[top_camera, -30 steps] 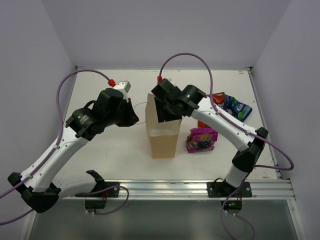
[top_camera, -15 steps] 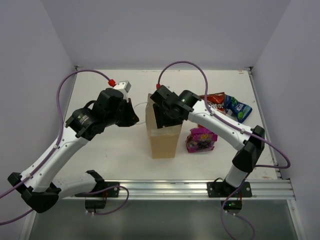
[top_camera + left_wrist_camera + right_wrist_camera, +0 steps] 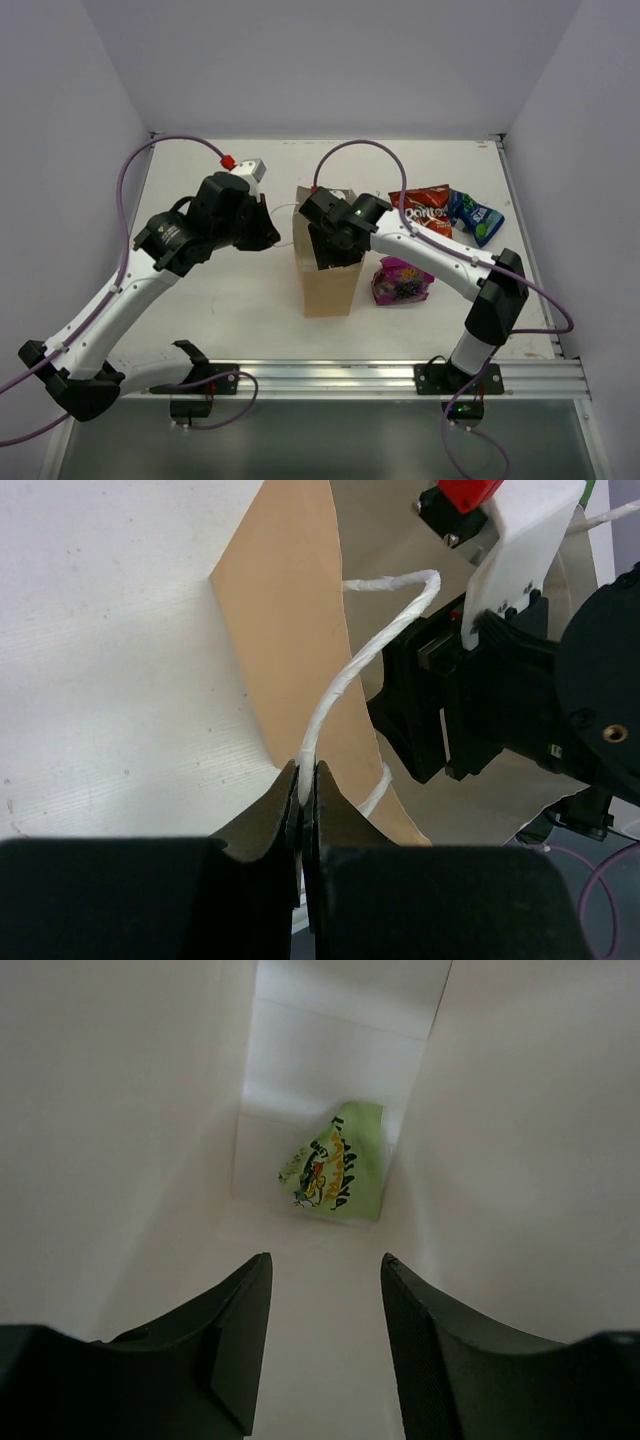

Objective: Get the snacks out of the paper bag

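The tan paper bag (image 3: 328, 285) stands upright mid-table. My left gripper (image 3: 303, 780) is shut on its white cord handle (image 3: 345, 680) at the bag's left side (image 3: 268, 232). My right gripper (image 3: 325, 1270) is open and reaches down inside the bag from above (image 3: 330, 240). A green snack packet (image 3: 337, 1172) lies at the bag's bottom, beyond my fingertips, not touched. Out on the table to the right lie a purple packet (image 3: 402, 280), a red-orange Doritos bag (image 3: 425, 208) and a blue packet (image 3: 474, 217).
White walls close in the table on the left, back and right. A metal rail (image 3: 400, 378) runs along the near edge by the arm bases. Purple cables loop above both arms.
My right gripper has moved down, deeper into the bag's mouth, uncovering the Doritos bag behind it. The left gripper keeps its hold on the handle, almost still.
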{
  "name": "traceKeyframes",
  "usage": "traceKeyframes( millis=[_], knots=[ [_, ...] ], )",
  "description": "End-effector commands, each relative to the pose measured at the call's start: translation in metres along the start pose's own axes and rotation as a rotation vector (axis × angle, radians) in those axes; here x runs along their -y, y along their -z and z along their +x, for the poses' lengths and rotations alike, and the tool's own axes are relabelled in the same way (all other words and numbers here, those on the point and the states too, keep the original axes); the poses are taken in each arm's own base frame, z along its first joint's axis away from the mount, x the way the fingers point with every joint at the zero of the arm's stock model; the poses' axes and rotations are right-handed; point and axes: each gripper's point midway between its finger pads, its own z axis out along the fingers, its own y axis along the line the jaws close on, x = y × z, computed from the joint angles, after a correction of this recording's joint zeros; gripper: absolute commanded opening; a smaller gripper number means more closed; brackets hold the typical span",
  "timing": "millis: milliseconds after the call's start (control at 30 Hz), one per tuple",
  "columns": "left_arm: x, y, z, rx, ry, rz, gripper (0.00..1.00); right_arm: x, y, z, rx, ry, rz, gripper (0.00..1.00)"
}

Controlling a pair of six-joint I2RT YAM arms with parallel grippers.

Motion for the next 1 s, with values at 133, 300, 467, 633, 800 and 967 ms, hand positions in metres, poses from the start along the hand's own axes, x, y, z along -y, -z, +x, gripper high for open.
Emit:
traceKeyframes(
  millis=[133,300,467,633,800,967],
  knots=[
    [0.007,0.008,-0.010,0.030,-0.031,0.031,0.00,-0.005,0.010,0.002,0.044,-0.001,-0.045,0.52],
    [0.007,0.009,-0.009,0.030,-0.037,0.030,0.00,0.000,0.007,0.005,0.038,-0.005,-0.019,0.57],
    [0.006,0.011,-0.010,0.033,-0.042,0.031,0.00,0.006,0.004,0.010,0.034,-0.016,0.006,0.63],
    [0.005,0.013,-0.008,0.033,-0.042,0.029,0.00,0.009,0.000,0.011,0.028,-0.013,0.031,0.66],
    [0.003,0.014,-0.005,0.028,-0.041,0.028,0.00,0.013,-0.001,0.006,0.045,-0.008,0.057,0.70],
    [0.003,0.015,-0.002,0.022,-0.039,0.031,0.00,0.014,-0.006,0.003,0.049,0.009,0.075,0.72]
  ],
)
